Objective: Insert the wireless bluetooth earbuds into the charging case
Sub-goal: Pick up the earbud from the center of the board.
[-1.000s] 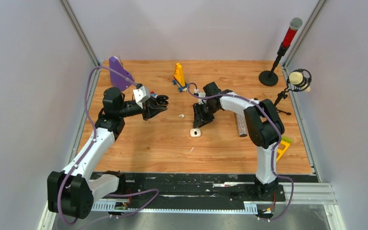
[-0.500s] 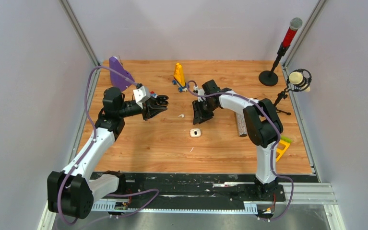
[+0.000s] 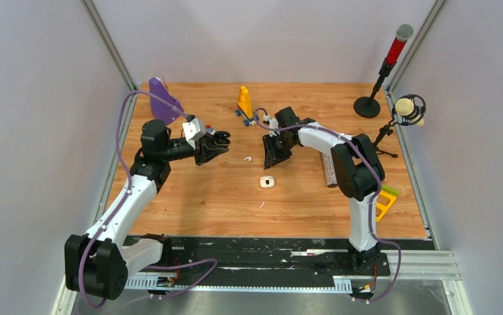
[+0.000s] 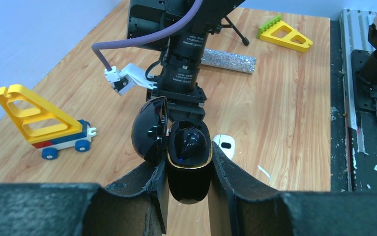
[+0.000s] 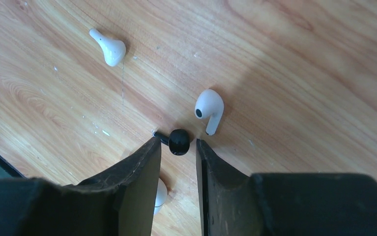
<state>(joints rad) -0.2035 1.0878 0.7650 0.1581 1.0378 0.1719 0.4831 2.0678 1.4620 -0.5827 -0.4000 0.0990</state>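
Note:
My left gripper is shut on a glossy black charging case, held above the wood at the left. Its lid hangs open, and one black earbud sits inside. My right gripper points down at mid-table, open by a narrow gap. A loose black earbud lies at its fingertips, its stem by the left tip. Two white earbuds lie just beyond. A white case rests nearer the front.
A yellow toy vehicle and a purple piece stand at the back. A glittery silver bar and a yellow-green block lie to the right, with two microphone stands behind. A thin white sliver lies in front.
The right gripper has drifted away from the white case toward the back of the table. The left arm and its case have stayed still.

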